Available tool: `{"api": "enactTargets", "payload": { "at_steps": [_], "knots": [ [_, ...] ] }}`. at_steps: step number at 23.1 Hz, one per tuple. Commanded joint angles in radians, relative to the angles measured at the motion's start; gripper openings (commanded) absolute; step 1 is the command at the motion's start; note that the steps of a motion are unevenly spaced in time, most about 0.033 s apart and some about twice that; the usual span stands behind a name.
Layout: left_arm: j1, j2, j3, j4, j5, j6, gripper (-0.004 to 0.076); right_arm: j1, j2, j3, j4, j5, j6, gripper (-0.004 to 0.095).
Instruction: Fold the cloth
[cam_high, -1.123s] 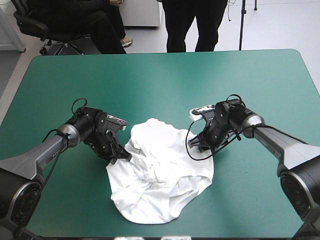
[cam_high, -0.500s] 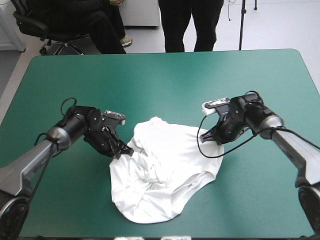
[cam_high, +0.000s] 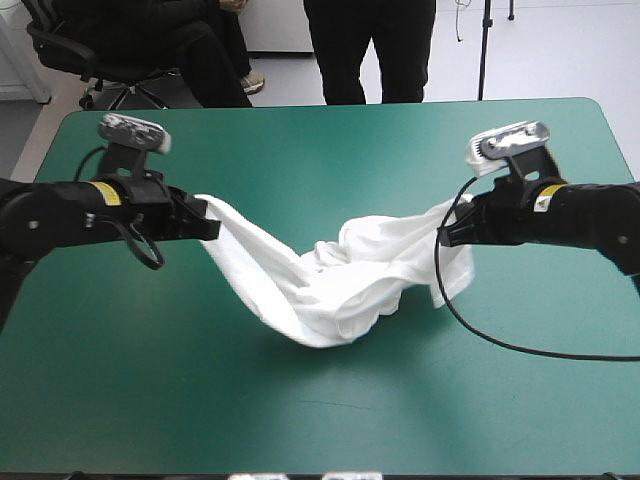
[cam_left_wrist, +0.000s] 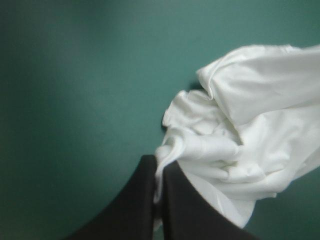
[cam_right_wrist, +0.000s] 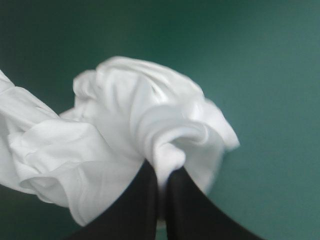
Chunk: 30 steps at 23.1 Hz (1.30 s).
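The white short-sleeved cloth T-shirt (cam_high: 340, 285) hangs stretched between the two arms, over the middle of the counter (cam_high: 330, 150) with its teal-green cover. The left tool (cam_high: 210, 222), a pair of broad black curved fingers, is clenched on one edge of the fabric toward the counter's left side. The right tool (cam_high: 447, 232), of the same make, is clenched on another edge toward the right side. The two stand well apart, about equally far from the counter's far edge.

From each grasp the cloth slopes down toward the middle. There a crumpled sag of folds dips lowest, at the cover (whether it rests on it or hangs just above cannot be told from the high view). A loose flap of fabric hangs just below the right tool.

In the left wrist view the black fingers (cam_left_wrist: 142, 200) meet in a narrow arch with a thin strip of white fabric pinched between them. Ahead of them and to one side the T-shirt (cam_left_wrist: 250, 125) bunches in a wrinkled mass, with teal-green cover behind it.

In the right wrist view the fingers (cam_right_wrist: 192, 210) are all but closed on a rolled fold of the T-shirt (cam_right_wrist: 125, 115), which swells over their tips. The rest spreads ahead in soft crumpled folds, trailing off to one side.
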Motion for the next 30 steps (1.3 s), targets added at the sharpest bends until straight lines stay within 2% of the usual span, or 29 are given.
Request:
{"api": "enactTargets", "payload": {
  "at_steps": [1, 5, 8, 12, 14, 21, 24, 27, 30],
  "knots": [
    [0.001, -0.057, -0.193, -0.024, -0.032, -0.028, -0.0017, -0.009, -0.058, -0.175, 0.026, -0.039, -0.014, -0.0017],
    [0.001, -0.063, -0.537, -0.028, -0.045, -0.025, -0.0017, -0.009, -0.061, -0.463, 0.029, -0.017, -0.044, -0.0017],
    [0.001, -0.063, -0.748, -0.042, -0.117, -0.019, -0.0017, -0.009, -0.056, -0.676, 0.029, -0.039, -0.058, -0.0017],
    [0.001, -0.063, -0.901, -0.089, -0.226, -0.012, -0.0017, -0.009, -0.024, -0.901, 0.048, -0.071, -0.07, -0.0016],
    [0.001, -0.063, -0.941, -0.094, -0.249, -0.012, -0.0017, -0.009, -0.011, -0.979, 0.048, -0.089, -0.075, -0.0016],
    [0.001, -0.059, -0.965, -0.082, -0.253, 0.043, -0.0017, -0.009, 0.011, -1.025, 0.012, -0.074, -0.077, -0.0016],
    [0.001, -0.036, -0.936, -0.002, -0.19, 0.024, -0.0017, -0.009, 0.04, -1.016, -0.019, -0.05, -0.066, -0.0017],
    [0.001, 0.004, -0.859, 0.111, -0.111, -0.059, -0.0017, -0.009, 0.085, -0.989, -0.059, -0.011, -0.046, -0.0017],
    [0.001, 0.048, -0.745, 0.179, -0.094, -0.091, -0.0017, -0.009, 0.135, -0.923, -0.07, 0.007, -0.036, -0.0017]
  ]
}}
